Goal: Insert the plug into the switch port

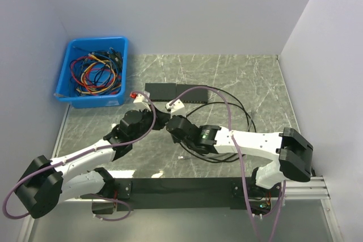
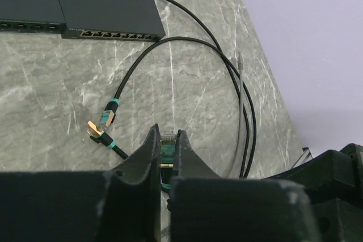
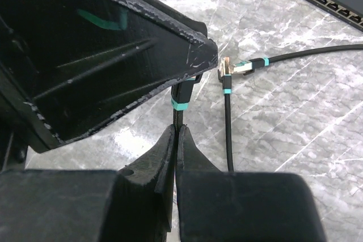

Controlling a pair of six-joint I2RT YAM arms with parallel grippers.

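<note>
Top view: a blue bin holds tangled coloured cables, left of two network switches.
Left wrist: the left gripper is pinched shut on the plug, well short of the switches.
Right wrist: the right gripper clamps its black cable.

Grey veined stone-look tabletop: smooth, faintly glossy. Flat black switch boxes, far side: matt. Loose gold-coloured plugs shine like metal; clear plastic plug looks glassy. Thin black cable is smooth; black plastic fingers matt, edge-scuffed.

Robot lab cell, white walls, marble-look tabletop
</note>
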